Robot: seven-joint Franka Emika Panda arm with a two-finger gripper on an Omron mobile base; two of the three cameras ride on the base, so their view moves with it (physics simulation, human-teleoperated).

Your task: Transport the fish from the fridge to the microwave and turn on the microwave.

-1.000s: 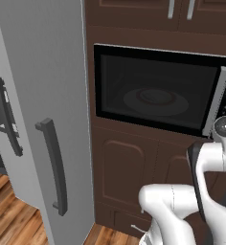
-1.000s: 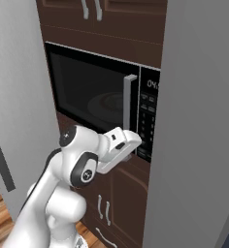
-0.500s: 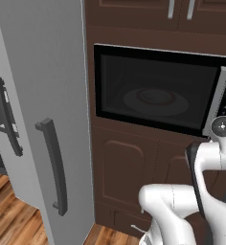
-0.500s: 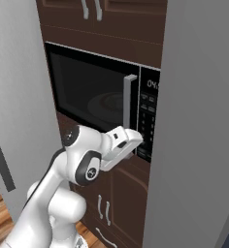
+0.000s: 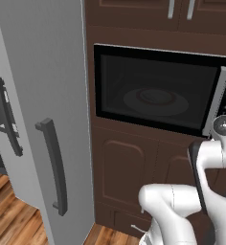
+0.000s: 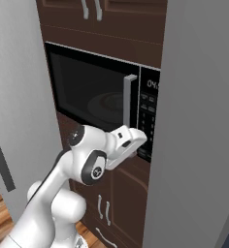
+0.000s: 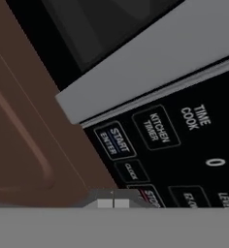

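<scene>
The microwave [image 5: 155, 95] is built into brown cabinets, and its dark-glass door is closed. A white turntable [image 5: 155, 101] shows dimly through the glass; the fish is hidden. In the right base view my gripper [image 6: 143, 143] points at the lower part of the black keypad [image 6: 149, 114], just right of the grey door handle [image 6: 130, 101]. The hand view is very close to the keypad, with the START/ENTER button [image 7: 115, 141] just above my gripper [image 7: 113, 203]. Its fingertips are pressed together and hold nothing. The fridge [image 5: 38, 95] stands at the left, door open.
Brown cabinet doors [image 5: 129, 167] sit under the microwave, with more cabinets [image 6: 106, 14] above. A dark bar handle [image 5: 55, 167] sticks out from the fridge door. A tall light grey panel [image 6: 199, 121] rises close to the right of the keypad. Wooden floor [image 5: 9, 215] lies below.
My hand has crept slightly up and closer to the keypad. The microwave door and the fridge look the same.
</scene>
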